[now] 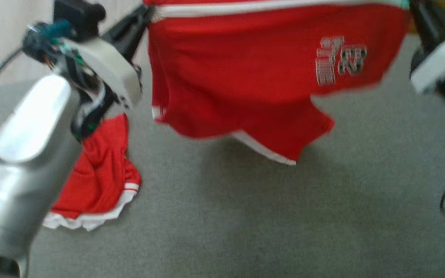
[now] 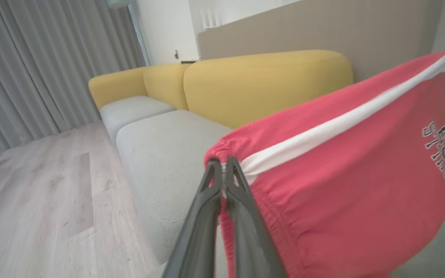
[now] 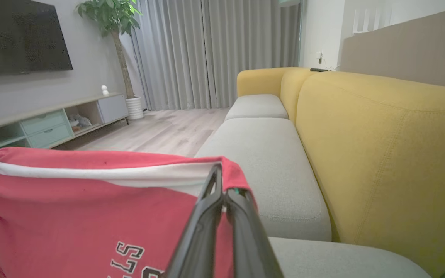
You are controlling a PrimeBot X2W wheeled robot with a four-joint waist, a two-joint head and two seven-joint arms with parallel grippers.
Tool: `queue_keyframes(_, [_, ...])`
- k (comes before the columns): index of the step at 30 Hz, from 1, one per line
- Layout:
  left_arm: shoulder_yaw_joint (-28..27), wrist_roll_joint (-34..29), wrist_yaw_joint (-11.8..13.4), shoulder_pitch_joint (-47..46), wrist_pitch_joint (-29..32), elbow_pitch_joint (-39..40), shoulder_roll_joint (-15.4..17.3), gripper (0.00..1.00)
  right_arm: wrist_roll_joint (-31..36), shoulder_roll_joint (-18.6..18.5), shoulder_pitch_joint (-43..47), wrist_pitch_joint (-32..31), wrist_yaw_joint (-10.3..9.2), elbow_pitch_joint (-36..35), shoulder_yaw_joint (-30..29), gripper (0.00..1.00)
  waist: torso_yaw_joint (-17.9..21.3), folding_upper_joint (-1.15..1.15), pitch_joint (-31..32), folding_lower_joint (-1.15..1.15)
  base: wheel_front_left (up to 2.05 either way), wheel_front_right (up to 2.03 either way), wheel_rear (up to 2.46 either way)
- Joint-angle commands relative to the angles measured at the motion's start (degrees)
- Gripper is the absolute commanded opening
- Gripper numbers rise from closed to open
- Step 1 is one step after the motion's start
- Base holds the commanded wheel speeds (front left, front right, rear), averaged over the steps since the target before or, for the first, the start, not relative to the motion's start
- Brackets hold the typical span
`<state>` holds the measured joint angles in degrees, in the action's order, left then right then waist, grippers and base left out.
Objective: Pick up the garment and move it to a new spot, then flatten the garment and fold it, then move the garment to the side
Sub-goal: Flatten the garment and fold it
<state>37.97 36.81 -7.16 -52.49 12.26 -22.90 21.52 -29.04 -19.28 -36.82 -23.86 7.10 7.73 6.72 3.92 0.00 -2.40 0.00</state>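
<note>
While we hold the red shorts [image 1: 245, 77] up by one side edge, our left claw [image 2: 222, 164] is clamped shut on one gathered end of the white side stripe. Our right claw [image 3: 225, 179] is pinched shut on the other end, so the stripe runs taut between them and the rest hangs loose below. We judge this two-corner hold is chosen so that the cloth's own weight pulls it straight, which should help it lie flat once lowered. The shorts hang over the middle of the grey sofa seat [image 1: 245, 231] with the printed lettering [image 1: 340, 60] facing us. The lower edges seem to hang clear of the cushion and cast a soft shadow on it. A second red garment [image 1: 102, 185] lies crumpled towards the seat's left edge, just beside our left forearm [image 1: 25, 154]. We take this as the carrying step, with flattening and folding not yet done. We would set the shorts down well apart from that heap, so the two do not tangle.
</note>
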Motion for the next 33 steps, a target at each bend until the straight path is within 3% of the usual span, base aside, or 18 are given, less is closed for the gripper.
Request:
queue_keyframes(1, [-2.39,-0.92,-0.18,-7.58,0.1,0.3,2.87,0.0,1.01,-1.21,-7.53,1.11,0.39,-0.47,1.11,0.0,1.17,0.0,-6.73,0.0,0.0,0.0,0.0])
queue_keyframes(7, [-3.28,-4.54,-0.24,-22.17,-5.24,-8.78,2.18,0.0,6.02,-0.14,-26.62,10.34,0.39,12.05,4.78,0.0,2.31,0.0,-16.71,0.0,0.0,0.0,0.0])
queue_keyframes(11, [-4.6,-6.91,0.23,-32.29,-10.8,-15.31,0.62,0.0,9.38,2.62,-38.4,20.11,0.39,21.72,2.77,0.0,2.91,0.0,-21.31,0.0,0.0,0.0,0.0])
queue_keyframes(16, [-3.93,-7.98,0.07,-37.04,-17.77,-22.1,-2.68,0.0,11.21,4.78,-43.32,28.33,0.39,32.38,3.82,0.0,2.62,0.0,-23.18,0.0,0.0,0.0,0.0])
queue_keyframes(21, [-3.78,-5.11,-0.18,-34.78,-22.34,-25.94,-6.08,0.0,11.36,4.12,-41.35,27.77,0.39,38.74,9.96,0.0,1.69,0.0,-24.66,0.0,0.0,0.0,0.0])
queue_keyframes(25, [0.9,-3.3,-0.29,-28.26,-24.65,-26.99,-7.48,0.0,9.49,2.16,-37.04,25.54,0.39,43.22,16.32,0.0,0.65,0.0,-24.55,0.0,0.0,0.0,0.0])
queue_keyframes(33, [14.2,4.57,-0.32,-13.07,-25.08,-21.78,-4.08,0.0,-0.11,-5.42,-26.3,17.02,0.39,42.65,31.15,0.0,-1.14,0.0,-20.58,0.0,0.0,0.0,0.0])
